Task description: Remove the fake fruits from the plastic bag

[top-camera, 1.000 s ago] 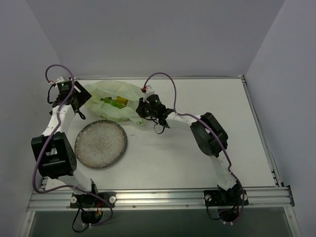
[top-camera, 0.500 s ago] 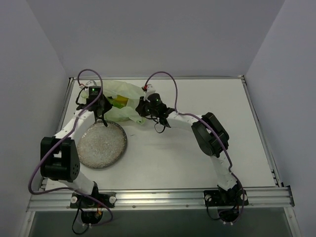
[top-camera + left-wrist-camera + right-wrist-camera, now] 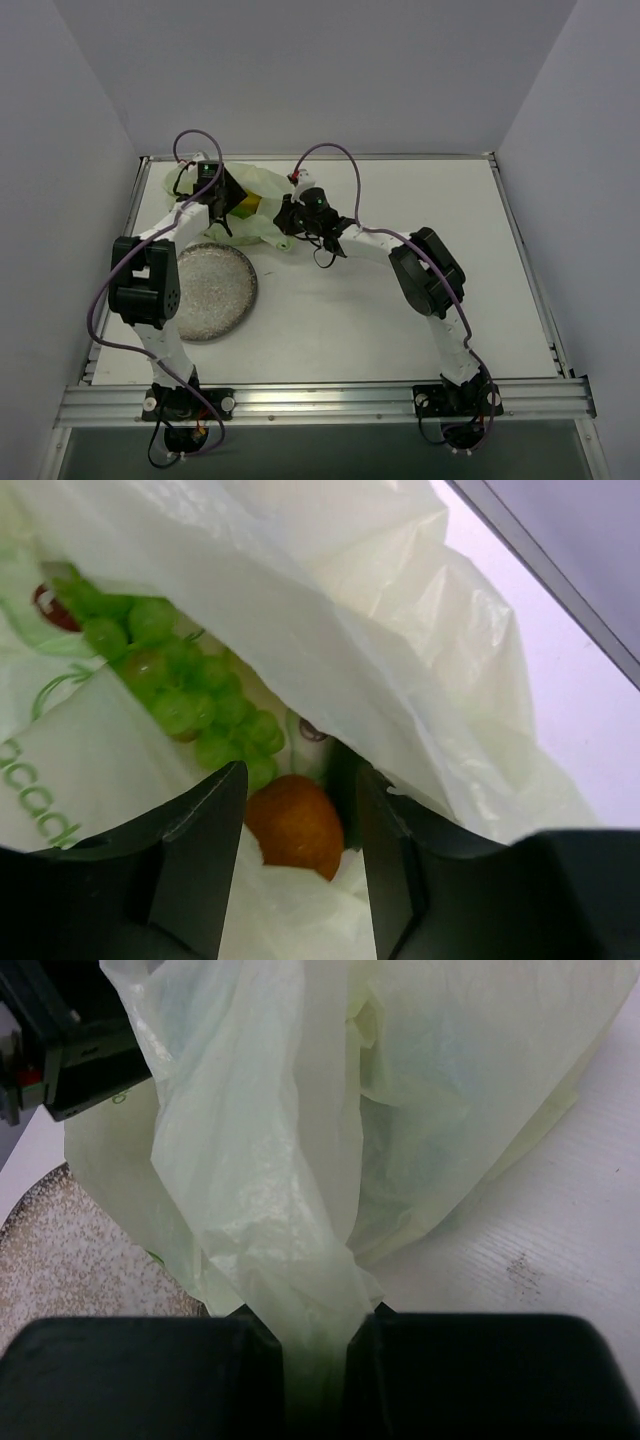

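The left gripper [image 3: 298,780], swung in from the far left over the last second, now stands half-parted at the mouth of the plastic bag [image 3: 400,660], framing the orange fruit [image 3: 295,825] beside the green grapes [image 3: 190,690], while the right gripper [image 3: 312,1335] pinches the film, so a grasp looks next

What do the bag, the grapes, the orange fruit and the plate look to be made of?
Bag: thin translucent pale green plastic film, wrinkled and creased. Grapes: probably glossy plastic, with small highlights. Orange fruit: likely plastic, duller, finely pitted skin. Plate: grey speckled, maybe ceramic or melamine.
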{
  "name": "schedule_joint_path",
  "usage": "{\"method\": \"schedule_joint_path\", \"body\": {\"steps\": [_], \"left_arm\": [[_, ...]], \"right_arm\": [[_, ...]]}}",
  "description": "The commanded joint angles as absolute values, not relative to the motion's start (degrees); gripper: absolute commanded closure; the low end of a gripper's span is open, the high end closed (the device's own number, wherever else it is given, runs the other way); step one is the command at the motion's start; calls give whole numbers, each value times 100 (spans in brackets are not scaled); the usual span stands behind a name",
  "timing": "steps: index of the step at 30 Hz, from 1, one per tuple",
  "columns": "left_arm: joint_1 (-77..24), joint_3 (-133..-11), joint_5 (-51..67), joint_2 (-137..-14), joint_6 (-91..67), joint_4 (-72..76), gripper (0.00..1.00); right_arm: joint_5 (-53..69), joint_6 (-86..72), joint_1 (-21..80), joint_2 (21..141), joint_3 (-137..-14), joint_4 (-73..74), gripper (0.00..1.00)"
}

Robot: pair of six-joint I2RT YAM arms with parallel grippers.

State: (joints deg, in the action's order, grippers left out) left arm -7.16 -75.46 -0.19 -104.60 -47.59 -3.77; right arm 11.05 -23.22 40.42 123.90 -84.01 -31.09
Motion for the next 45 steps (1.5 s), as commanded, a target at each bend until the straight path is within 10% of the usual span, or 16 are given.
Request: {"method": "schedule_joint_path", "body": {"steps": [1, 9, 21, 29, 34, 45], "left_arm": [[-800, -8015, -9, -10625, -4930, -97, 54], [-782, -8454, 228, -11390, -4975, 352, 19], [-774, -8965, 132, -12199, -5212, 641, 10], [-774, -8658, -228, -12384, -5396, 817, 22], [-765, -8526, -141, -12218, -5397, 1072, 51], [-589, -7840, 518, -10917, -5107, 985, 60]], "right_arm": [[1239, -2443, 4008, 12041, -8332, -3428, 100], [1608, -2338, 4034, 12208, -8437, -3419, 100], [1872, -2276, 4017, 12252, -8385, -3533, 100], [1881, -2347, 3876, 12296, -8394, -3612, 100], [1898, -2329, 3841, 12278, -8367, -3612, 100], [1881, -2522, 3630, 12190, -8244, -3779, 100]]}}
